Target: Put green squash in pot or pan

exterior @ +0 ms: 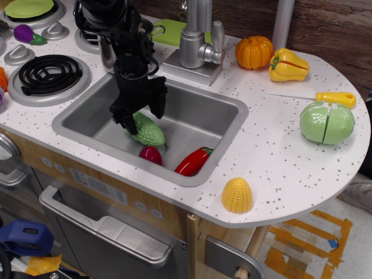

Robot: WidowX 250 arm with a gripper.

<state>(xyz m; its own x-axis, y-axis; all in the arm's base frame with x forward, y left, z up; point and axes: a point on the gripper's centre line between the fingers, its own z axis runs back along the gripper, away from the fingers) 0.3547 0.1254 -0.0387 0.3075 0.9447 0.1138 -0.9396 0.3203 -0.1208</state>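
The green squash [149, 133] lies on the floor of the steel sink [197, 113], bumpy and light green, its left end covered by my gripper. My black gripper [140, 118] is down in the sink with its fingers open, straddling the squash's left part. The steel pot [104, 40] stands on the back burner behind the arm, mostly hidden by it; only part of its wall and a handle show.
A dark red vegetable [151, 155] and a red pepper [193, 162] lie in the sink beside the squash. The faucet [197, 35] stands behind the sink. A corn piece [237, 195], split cabbage [326, 122], knife [334, 98], pumpkin [254, 52] and yellow pepper [289, 65] are on the counter. A black coil burner [49, 74] is left.
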